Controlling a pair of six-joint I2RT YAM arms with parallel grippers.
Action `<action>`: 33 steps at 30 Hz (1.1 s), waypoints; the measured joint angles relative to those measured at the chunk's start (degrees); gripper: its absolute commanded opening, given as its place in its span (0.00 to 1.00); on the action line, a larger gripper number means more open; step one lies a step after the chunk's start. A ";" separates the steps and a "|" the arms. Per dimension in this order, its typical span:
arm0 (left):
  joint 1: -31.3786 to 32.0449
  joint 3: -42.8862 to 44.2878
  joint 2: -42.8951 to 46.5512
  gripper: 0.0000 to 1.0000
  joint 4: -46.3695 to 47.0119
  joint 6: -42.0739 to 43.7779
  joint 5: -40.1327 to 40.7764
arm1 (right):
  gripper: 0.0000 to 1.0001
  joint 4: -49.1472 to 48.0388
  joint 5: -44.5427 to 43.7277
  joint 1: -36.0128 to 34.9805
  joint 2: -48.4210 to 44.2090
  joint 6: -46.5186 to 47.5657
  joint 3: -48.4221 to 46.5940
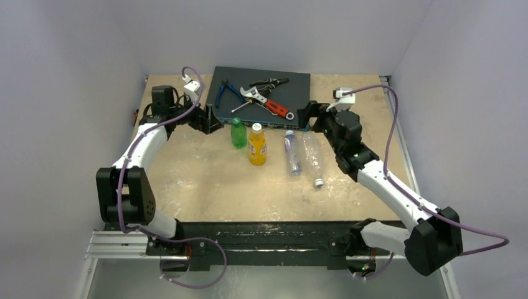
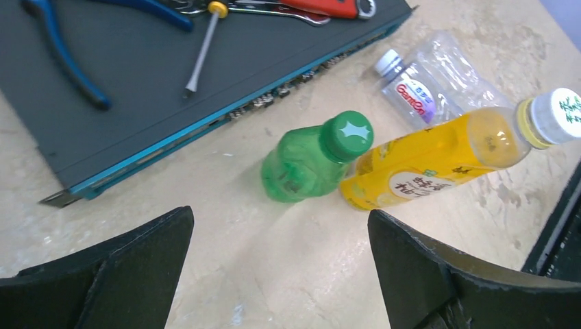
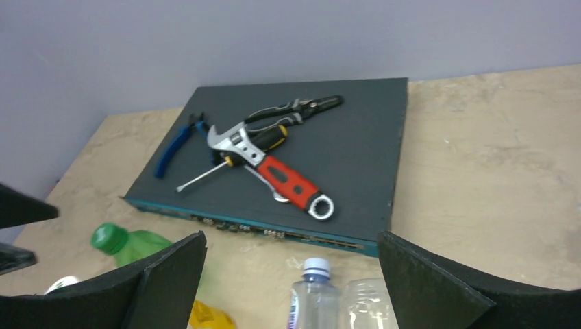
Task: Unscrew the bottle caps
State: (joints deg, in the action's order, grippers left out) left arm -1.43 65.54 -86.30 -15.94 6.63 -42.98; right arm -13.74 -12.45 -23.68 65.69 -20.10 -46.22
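A green bottle [image 1: 238, 132] with a dark green cap [image 2: 347, 135] and an orange-yellow bottle [image 1: 257, 144] with a white cap [image 2: 556, 115] stand upright side by side mid-table. A clear blue-labelled bottle [image 1: 292, 152] with a bluish cap [image 3: 316, 269] and a larger clear bottle [image 1: 312, 161] with a white cap [image 1: 319, 182] lie flat to their right. My left gripper [image 1: 210, 121] is open and empty, left of the green bottle [image 2: 308, 161]. My right gripper [image 1: 309, 117] is open and empty, above the far ends of the lying bottles [image 3: 312, 301].
A dark grey flat box [image 1: 258, 96] lies at the back with blue pliers [image 1: 225, 92], a red-handled wrench [image 1: 271, 104], a screwdriver and black pliers on it. Grey walls enclose the table on three sides.
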 measured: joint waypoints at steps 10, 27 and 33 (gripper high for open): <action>1.62 -1.20 -2.29 1.00 2.58 0.00 -6.01 | 0.98 16.20 -7.87 -14.69 9.86 4.42 -24.20; -15.02 0.57 -4.20 1.00 -0.44 -0.35 -1.16 | 0.89 34.47 -12.46 -28.68 43.63 10.56 -58.03; -14.62 0.57 -4.13 1.00 -2.34 0.46 -1.99 | 0.89 35.50 -13.11 -28.65 42.91 11.15 -56.48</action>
State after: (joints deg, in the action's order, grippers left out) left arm -16.05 66.11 -90.43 -18.28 7.09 -44.97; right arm 21.76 -25.56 -52.34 108.60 -8.95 -102.69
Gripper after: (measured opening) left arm 0.996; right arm 0.889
